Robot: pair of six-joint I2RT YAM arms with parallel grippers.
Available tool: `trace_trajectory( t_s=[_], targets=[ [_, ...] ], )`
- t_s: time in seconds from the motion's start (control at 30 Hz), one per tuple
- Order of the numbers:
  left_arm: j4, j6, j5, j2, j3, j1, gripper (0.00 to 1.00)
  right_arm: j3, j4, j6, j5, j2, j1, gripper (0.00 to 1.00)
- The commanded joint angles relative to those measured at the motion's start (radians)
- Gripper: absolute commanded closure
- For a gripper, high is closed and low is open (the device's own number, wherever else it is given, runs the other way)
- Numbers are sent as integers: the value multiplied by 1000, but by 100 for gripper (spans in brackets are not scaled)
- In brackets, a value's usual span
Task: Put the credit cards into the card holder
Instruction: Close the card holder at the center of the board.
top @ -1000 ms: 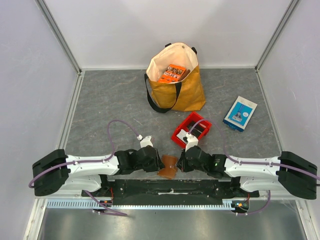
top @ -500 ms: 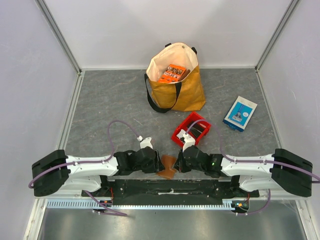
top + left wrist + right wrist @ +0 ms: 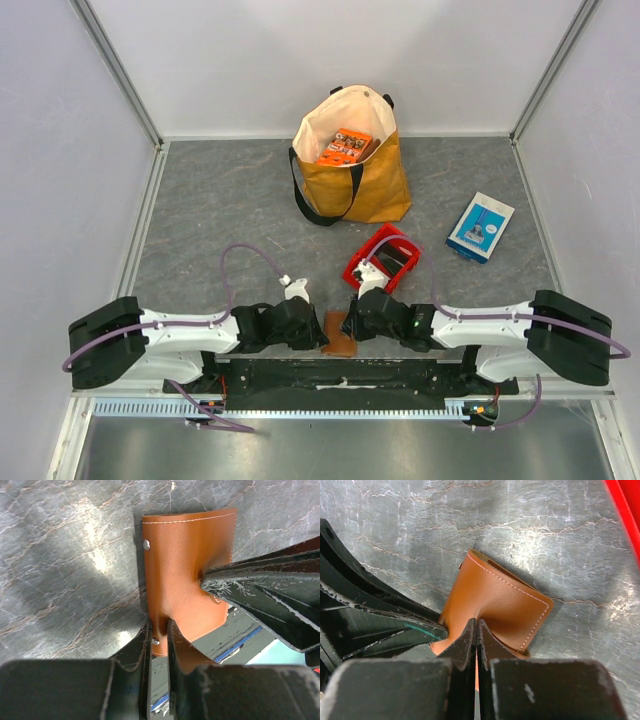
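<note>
The card holder [image 3: 340, 336], a brown leather folder with snap studs, lies partly lifted near the table's front edge between both arms. My left gripper [image 3: 159, 630] is shut on its near edge, beside a stud; the holder [image 3: 187, 570] bends up from there. From the other side my right gripper [image 3: 477, 626] is shut on a thin flap of the holder [image 3: 495, 595], and the leather puckers at the pinch. Dark flat credit cards [image 3: 395, 262] lie in the red bin [image 3: 372, 243] just beyond the right gripper [image 3: 352, 318].
A yellow tote bag [image 3: 365, 185] with an orange packet [image 3: 345, 146] stands at the back. A blue-and-white box [image 3: 480, 227] lies at the right. The red bin's wall [image 3: 626, 510] is close to the right wrist. White side walls enclose the table.
My left gripper has closed in on the holder's edge. The right arm has slid left toward the left gripper, still pinching the holder.
</note>
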State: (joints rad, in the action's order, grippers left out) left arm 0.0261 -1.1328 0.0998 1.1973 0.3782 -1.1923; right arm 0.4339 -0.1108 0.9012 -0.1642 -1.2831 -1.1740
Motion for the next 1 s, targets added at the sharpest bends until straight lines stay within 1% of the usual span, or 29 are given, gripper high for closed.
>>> trace_trajectory(
  t_s=[0.0,0.1,0.2,0.27,0.3,0.37,0.47,0.53,0.7,0.97],
  targets=[
    [9,-41,11,41,-13,-15,85,31,26,-22,-21,-7,0,100],
    [40,-58,24,45,-4,-16,86,42,86,-42,-64,60,4,99],
    [75,-70,40,38,2,-16,85,43,166,-67,-104,177,13,96],
    [84,-74,51,22,2,-16,79,37,232,-61,-127,250,17,95],
    [89,-76,58,7,1,-18,74,34,258,-58,-127,280,20,95],
    [100,-74,74,-21,2,-18,69,19,318,-29,-120,314,20,95],
    [103,-58,98,-65,14,-21,60,-18,300,7,-46,320,19,96],
    [98,-38,104,-76,27,-21,55,-37,287,22,-26,311,20,97],
    [72,8,94,-24,76,-21,51,-55,212,42,6,281,19,98],
    [32,38,64,96,125,-21,49,-50,125,47,22,183,19,98]
  ],
)
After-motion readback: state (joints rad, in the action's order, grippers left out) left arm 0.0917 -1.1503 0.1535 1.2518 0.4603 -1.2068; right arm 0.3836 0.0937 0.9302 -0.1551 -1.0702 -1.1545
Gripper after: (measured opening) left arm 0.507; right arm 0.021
